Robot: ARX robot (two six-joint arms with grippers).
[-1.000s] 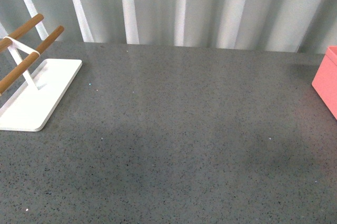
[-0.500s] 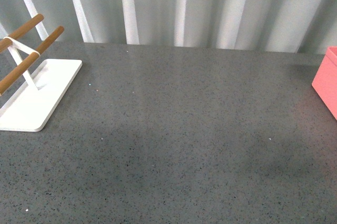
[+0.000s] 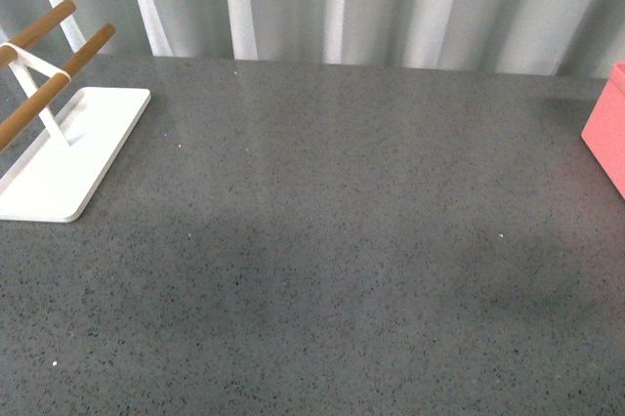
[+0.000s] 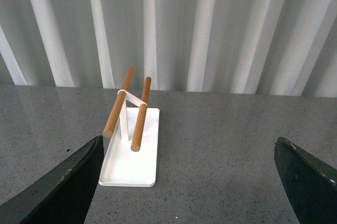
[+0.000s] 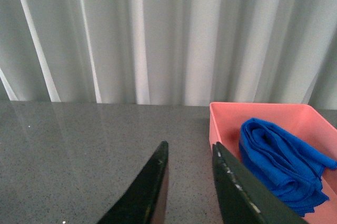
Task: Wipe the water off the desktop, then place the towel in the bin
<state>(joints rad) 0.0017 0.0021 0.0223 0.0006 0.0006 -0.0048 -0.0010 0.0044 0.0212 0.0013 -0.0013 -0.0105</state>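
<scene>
Our right claw (image 5: 187, 179) hangs empty, jaws nearly closed with only a slim gap; our left claw (image 4: 187, 182) is wide open, holding nothing. The towel (image 5: 281, 158) lies bunched inside the bin (image 5: 224, 119), its long axis running along the bin's length. We judge the bench (image 3: 322, 240) wiped; the rack (image 4: 131, 148) stands apart.

Dark, matte, wedge-shaped fingers (image 4: 63, 187) on left gripper (image 4: 187, 182); slimmer dark blades (image 5: 231, 187), edges scuffed, on right gripper (image 5: 189, 182).
</scene>
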